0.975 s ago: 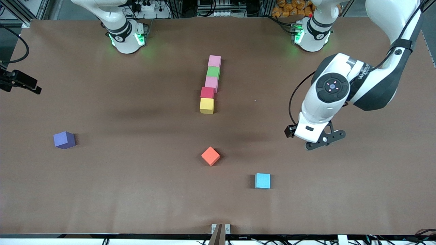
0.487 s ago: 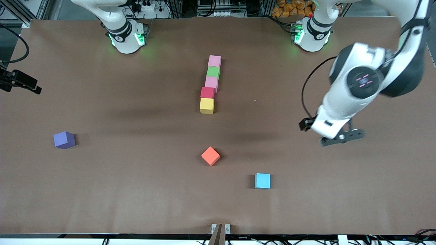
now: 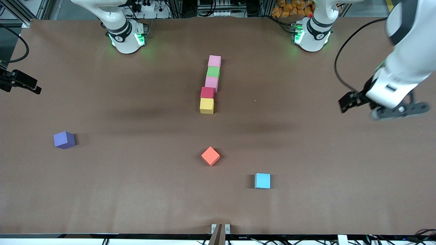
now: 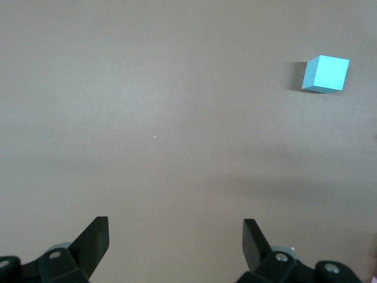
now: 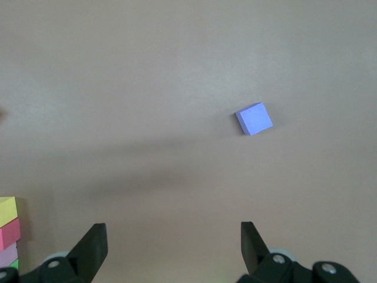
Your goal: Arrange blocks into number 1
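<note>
Five blocks lie in a touching column in the middle of the table: pink, green, pink, red, yellow nearest the front camera. Red and yellow sit slightly offset toward the right arm's end. My left gripper hangs open and empty over bare table at the left arm's end; its wrist view shows the gripper holding nothing. My right gripper is open and empty, at the left edge of the front view; the yellow block and red block show at the edge of its wrist view.
A purple cube sits toward the right arm's end, also the purple cube in the right wrist view. An orange cube and a light blue cube lie nearer the front camera than the column; the light blue cube shows in the left wrist view.
My left arm has swung away from the table's middle toward its own end and back toward the bases, gripper still open. The blocks and the loose cubes have not moved.
</note>
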Controlling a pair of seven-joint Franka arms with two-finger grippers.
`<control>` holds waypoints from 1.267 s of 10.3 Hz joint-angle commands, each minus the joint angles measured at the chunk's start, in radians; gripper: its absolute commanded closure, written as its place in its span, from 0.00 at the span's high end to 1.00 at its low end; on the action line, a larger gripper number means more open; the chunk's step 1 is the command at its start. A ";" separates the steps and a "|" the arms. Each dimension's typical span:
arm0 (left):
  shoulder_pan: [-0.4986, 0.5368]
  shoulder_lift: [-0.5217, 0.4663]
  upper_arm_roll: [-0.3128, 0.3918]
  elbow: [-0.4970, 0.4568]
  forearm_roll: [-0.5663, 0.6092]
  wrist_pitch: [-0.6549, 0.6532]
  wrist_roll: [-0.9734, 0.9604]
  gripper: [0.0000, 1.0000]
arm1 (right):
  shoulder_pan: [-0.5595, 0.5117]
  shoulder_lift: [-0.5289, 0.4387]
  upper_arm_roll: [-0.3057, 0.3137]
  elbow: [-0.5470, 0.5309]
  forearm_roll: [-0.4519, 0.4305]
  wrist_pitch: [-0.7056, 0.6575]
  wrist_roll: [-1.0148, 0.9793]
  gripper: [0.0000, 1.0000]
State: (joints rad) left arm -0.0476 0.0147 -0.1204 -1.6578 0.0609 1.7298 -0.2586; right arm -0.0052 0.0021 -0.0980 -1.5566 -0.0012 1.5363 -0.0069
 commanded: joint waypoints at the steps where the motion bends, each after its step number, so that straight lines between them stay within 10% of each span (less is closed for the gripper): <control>1: 0.005 -0.051 0.025 0.053 -0.026 -0.115 0.077 1.00 | -0.007 0.004 0.006 0.018 0.007 -0.015 -0.007 1.00; 13: 0.022 -0.050 0.021 0.187 -0.069 -0.282 0.188 1.00 | -0.007 0.004 0.006 0.018 0.007 -0.021 -0.007 1.00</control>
State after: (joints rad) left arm -0.0335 -0.0463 -0.0962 -1.4983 0.0128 1.4731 -0.0988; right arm -0.0053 0.0025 -0.0980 -1.5557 -0.0012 1.5309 -0.0069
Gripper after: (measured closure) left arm 0.000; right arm 0.000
